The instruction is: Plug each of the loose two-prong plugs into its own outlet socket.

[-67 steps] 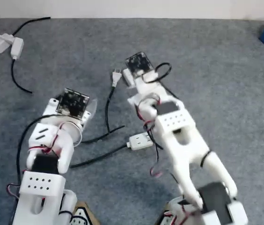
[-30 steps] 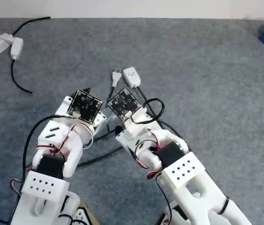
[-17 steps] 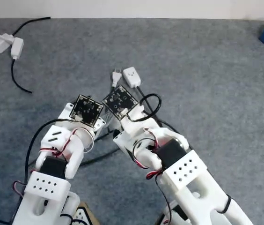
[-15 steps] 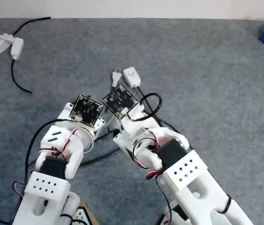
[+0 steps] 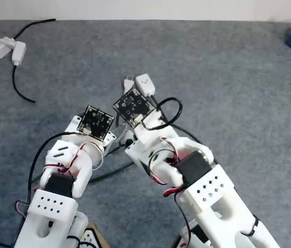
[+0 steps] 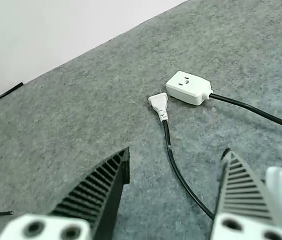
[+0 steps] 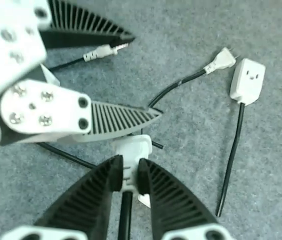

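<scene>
Right wrist view has the right gripper (image 7: 129, 169) clamped narrowly on a plug, close beside the left gripper (image 6: 177, 155), whose fingers (image 6: 101, 190) gape wide and empty; a loose plug (image 7: 102, 51) lies farther left. Crowding could knock them together, twisting the plug or snagging its cord (image 7: 126, 210).

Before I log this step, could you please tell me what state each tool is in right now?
Left tool: open, holding nothing.
Right tool: closed on a white plug.
</scene>
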Motion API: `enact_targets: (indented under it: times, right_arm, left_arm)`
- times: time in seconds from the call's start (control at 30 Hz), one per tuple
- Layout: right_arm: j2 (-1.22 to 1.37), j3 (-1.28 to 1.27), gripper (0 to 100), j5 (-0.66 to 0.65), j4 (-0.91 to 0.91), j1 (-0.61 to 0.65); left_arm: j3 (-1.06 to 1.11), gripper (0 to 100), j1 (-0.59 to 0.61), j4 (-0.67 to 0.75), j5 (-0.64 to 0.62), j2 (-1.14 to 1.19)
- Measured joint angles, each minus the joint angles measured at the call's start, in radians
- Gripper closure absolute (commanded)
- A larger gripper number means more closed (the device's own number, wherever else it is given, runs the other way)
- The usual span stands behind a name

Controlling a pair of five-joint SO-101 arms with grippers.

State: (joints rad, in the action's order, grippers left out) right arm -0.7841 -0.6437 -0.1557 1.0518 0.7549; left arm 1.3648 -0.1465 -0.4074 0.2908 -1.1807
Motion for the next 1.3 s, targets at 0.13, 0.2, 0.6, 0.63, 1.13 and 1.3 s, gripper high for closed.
enact_targets:
  times: [0.13,0.2,0.6,0.63,1.13,1.3]
  right_arm:
    - [-0.002,0.015,99.1,0.000,0.003,0.002]
    - [-0.002,0.015,99.1,-0.005,0.014,0.000]
    - [-0.002,-0.140,97.1,-0.031,0.110,-0.080]
    - [-0.002,-0.163,95.4,-0.025,0.110,-0.080]
    - [0.381,-0.052,91.2,0.242,0.232,-0.034]
    - [0.381,-0.014,87.6,0.388,0.212,0.144]
  left_arm:
    - [0.008,71,-0.005,0.000,0.002,0.002]
    - [0.008,71,-0.002,0.000,0.003,0.002]
    - [0.008,71,0.074,0.020,0.003,0.002]
    - [0.008,71,0.086,0.020,-0.002,0.002]
    - [-0.014,71,0.287,0.023,-0.199,0.002]
    - [-0.014,71,0.308,0.023,-0.206,0.002]
